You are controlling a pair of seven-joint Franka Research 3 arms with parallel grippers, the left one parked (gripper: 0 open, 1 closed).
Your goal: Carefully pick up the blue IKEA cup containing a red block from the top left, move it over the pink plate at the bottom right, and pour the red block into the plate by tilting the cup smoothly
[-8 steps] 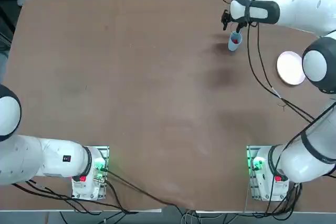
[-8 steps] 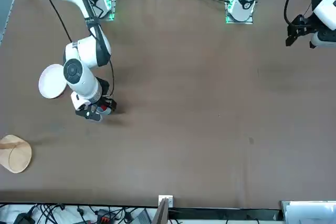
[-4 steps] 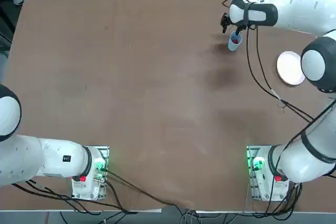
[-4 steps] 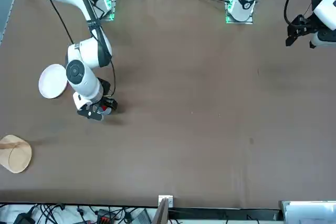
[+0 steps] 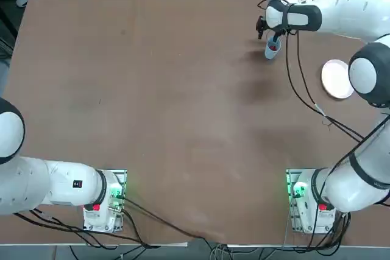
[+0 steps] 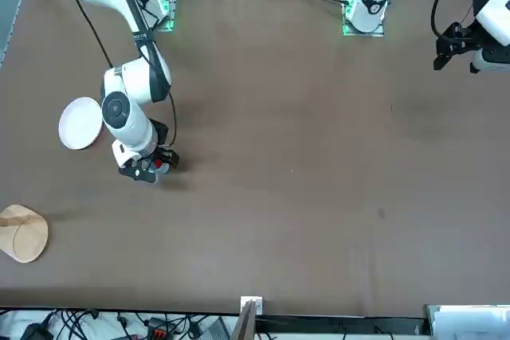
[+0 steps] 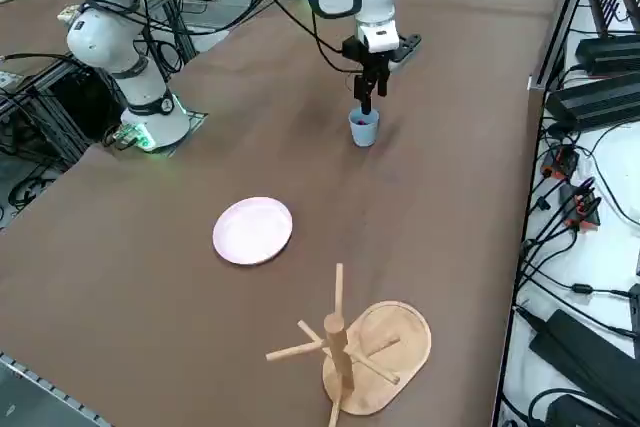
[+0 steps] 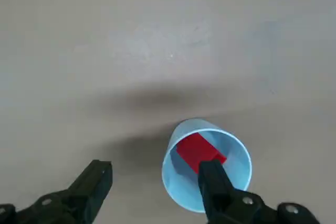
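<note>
There, on the brown worktop, the pink plate lay well apart from the blue IKEA cup, which stood upright. Above the cup hung the right gripper, fingers spread, one inside its rim. Within sat the red block.

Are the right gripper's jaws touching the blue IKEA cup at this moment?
Cannot tell. In the right wrist view the right gripper is open around the blue IKEA cup's rim: one finger overlaps the inside, the other stands clear outside. Contact isn't plain.
</note>
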